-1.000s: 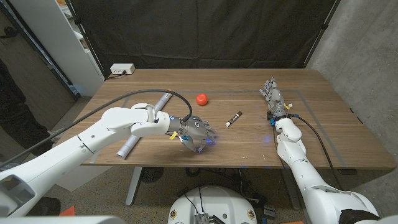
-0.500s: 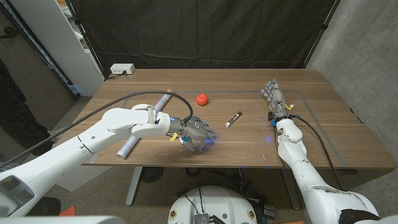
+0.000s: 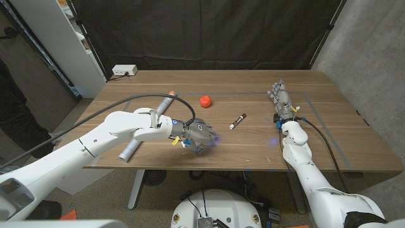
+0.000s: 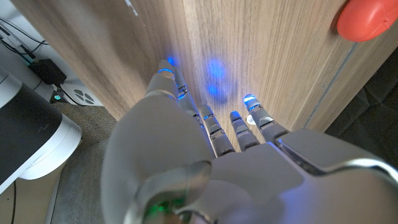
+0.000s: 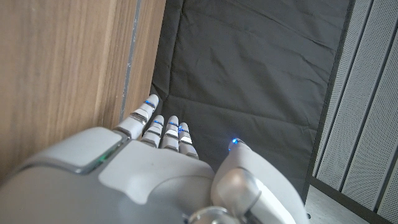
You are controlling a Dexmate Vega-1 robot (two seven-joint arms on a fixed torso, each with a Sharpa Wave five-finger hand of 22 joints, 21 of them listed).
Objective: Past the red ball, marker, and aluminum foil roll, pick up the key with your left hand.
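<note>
At the far left of the table (image 3: 329, 136) lies the aluminum foil roll (image 3: 147, 126), a long pale tube running from the near left edge toward the far side, partly behind the left arm. To its right, the left hand (image 3: 197, 136) hangs low over the near edge of the table, fingers (image 4: 208, 121) reaching down to the wood and apart; a small whitish thing shows between two of them. The key cannot be made out in any view; it may lie under this hand, but I cannot tell. A key is likely small, thin, stiff and light, lying flat on smooth wood, so it would tend to slide rather than lift; a pinch on its edges, or dragging it over the near table edge first, seems the safest hold. Farther back sits the red ball (image 3: 205, 100), then the marker (image 3: 237, 121) to its right. At the right, the right hand (image 3: 282, 101) rests with fingers straight, holding nothing.
</note>
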